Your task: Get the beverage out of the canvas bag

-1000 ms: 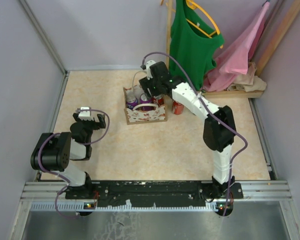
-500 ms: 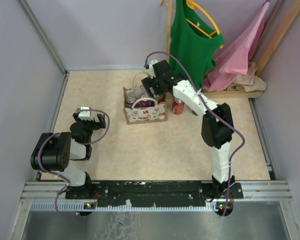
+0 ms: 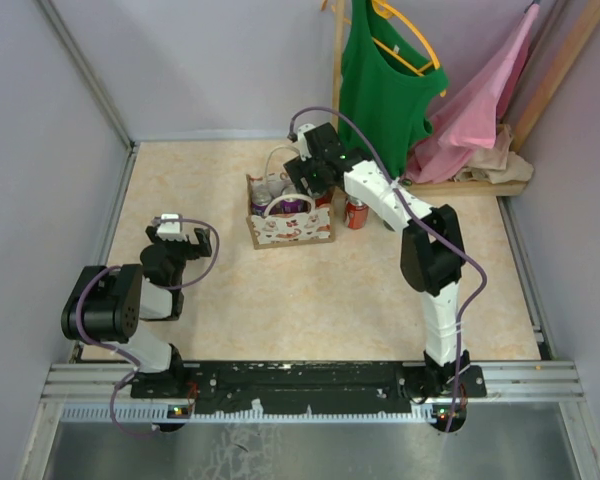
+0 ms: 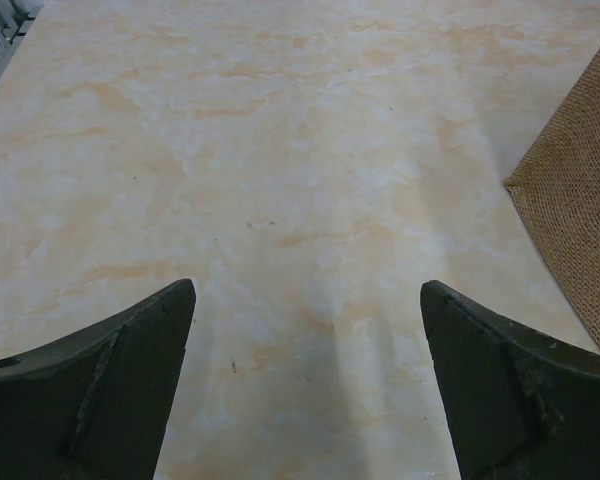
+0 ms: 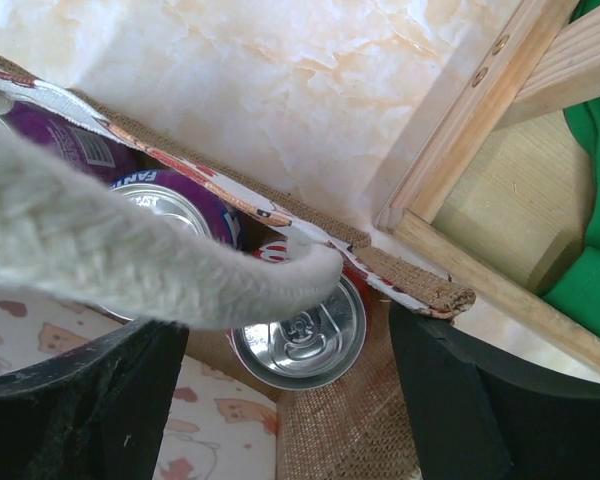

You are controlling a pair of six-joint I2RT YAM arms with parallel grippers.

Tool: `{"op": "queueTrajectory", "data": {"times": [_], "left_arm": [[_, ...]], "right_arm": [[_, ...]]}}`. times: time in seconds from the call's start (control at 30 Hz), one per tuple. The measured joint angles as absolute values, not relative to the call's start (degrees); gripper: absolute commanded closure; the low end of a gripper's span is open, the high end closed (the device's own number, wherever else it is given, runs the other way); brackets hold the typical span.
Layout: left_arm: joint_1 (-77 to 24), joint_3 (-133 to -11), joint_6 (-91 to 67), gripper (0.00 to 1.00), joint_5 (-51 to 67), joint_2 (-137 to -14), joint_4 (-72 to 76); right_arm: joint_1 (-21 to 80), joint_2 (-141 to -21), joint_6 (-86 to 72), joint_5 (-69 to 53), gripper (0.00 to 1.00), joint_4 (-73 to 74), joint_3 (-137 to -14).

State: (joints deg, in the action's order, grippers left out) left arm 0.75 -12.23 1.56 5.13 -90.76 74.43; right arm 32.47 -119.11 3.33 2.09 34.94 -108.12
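- R gripper [image 3: 302, 185] sits over the far-right corner of the canvas bag [image 3: 292, 230]. Vs 1 s ago it is slightly farther right and lower, toward the bag's right end. Barely any shift in the last half sec.
- The near white handle [image 3: 285, 202] and the purple can tops [image 3: 280, 208] show from above, as before.
- R elbow sits a touch farther from the arm bases than 1 s ago.
- R wrist view: R gripper [image 5: 285, 400] is spread wide, nothing pinched. Its fingers [image 5: 70, 420] straddle a silver-top, red-sided can [image 5: 300, 335] standing upright in the bag corner, below them and not touched.
- A purple can [image 5: 170, 195] stands just beside it, also inside. The handle [image 5: 130, 270] drapes across both, blurry and close to the lens.
- Bag rim [image 5: 420, 292] lies near a wooden frame [image 5: 480, 110]; green cloth [image 5: 590, 280] behind it.
- Bag is same spot as before, upright, mid-far table [image 3: 280, 300]. A separate red can [image 3: 356, 213] stands on the table just R of it, unmoved.
- L gripper [image 3: 172, 230] is unchanged, well L of the bag. L wrist view: L gripper [image 4: 305, 390] is wide, holding nothing, over bare marble; tan woven fabric [image 4: 580, 230] at the R edge.
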Motion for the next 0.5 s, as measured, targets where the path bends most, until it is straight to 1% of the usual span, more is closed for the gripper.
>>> {"op": "queueTrajectory", "data": {"times": [0.5], "left_arm": [[0.73,-12.23,1.56,0.00,5.13,-90.76,74.46]], "right_arm": [[32.47,-119.77,5.04,2.31,0.25,36.93,-108.12]]}}
